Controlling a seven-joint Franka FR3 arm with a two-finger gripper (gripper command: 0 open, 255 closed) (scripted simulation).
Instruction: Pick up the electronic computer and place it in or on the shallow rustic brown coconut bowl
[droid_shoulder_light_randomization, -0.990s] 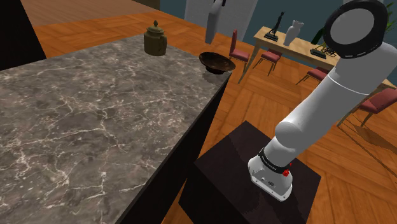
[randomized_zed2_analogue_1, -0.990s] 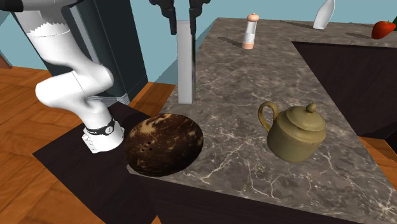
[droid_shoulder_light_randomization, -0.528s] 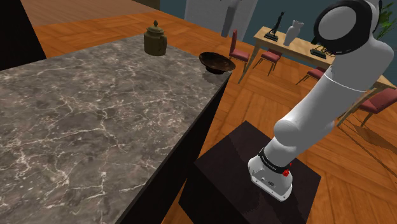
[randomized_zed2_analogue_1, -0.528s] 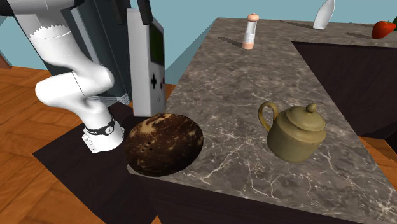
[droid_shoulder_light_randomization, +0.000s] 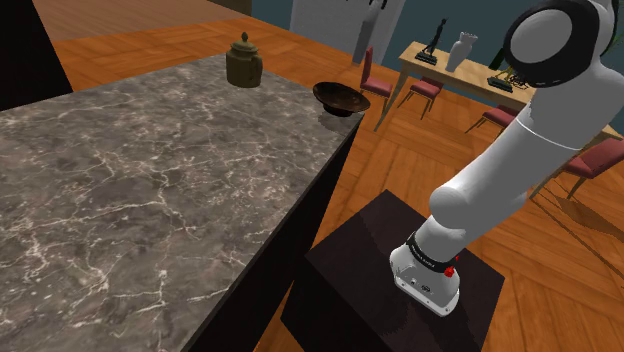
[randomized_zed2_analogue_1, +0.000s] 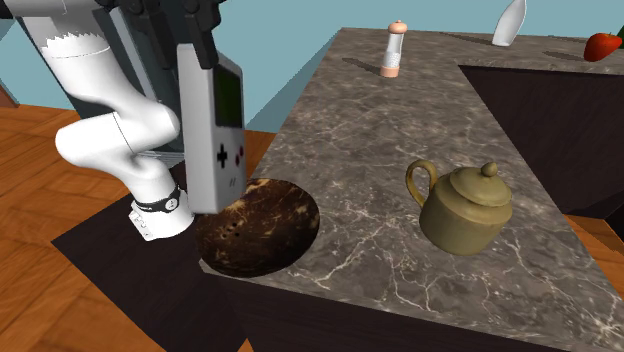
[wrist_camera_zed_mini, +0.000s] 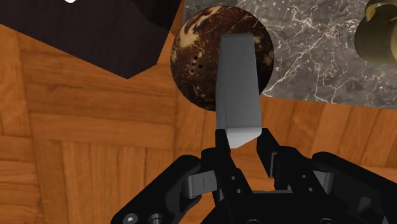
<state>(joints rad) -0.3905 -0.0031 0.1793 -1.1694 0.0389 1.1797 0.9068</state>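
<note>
**Console hangs upright, higher than the bowl, clamped by its top end**

- The grey handheld console (randomized_zed2_analogue_1: 212, 135) hangs in the air beside the marble counter (randomized_zed2_analogue_1: 400, 140). Its long axis is close to vertical, with a slight lean in the second exterior view.
- The screen end is up and the button end is down. The face with the screen and buttons is turned toward the second exterior view's right, over the counter.
- The console's lower edge hangs in the air, higher than the coconut bowl (randomized_zed2_analogue_1: 262, 232) and clear of its rim.
- In the wrist view the console is seen narrow side on. It is a grey slab running straight out from the hand, and its far end is seen against the bowl.
- The gripper (wrist_camera_zed_mini: 240, 141) is clenched on the console's top end. The black fingers (wrist_camera_zed_mini: 213, 156) press on its two broad faces and stand apart only by the slab's thickness. They hold nothing else.
- The bowl is dark brown and mottled, shallow, with its mouth up. It sits on the counter corner closest to the stand.
- An olive teapot (randomized_zed2_analogue_1: 465, 208) stands on the counter near the bowl but not touching it.
- The white arm (droid_shoulder_light_randomization: 520, 150) rises from the stand and reaches toward that corner.
</note>
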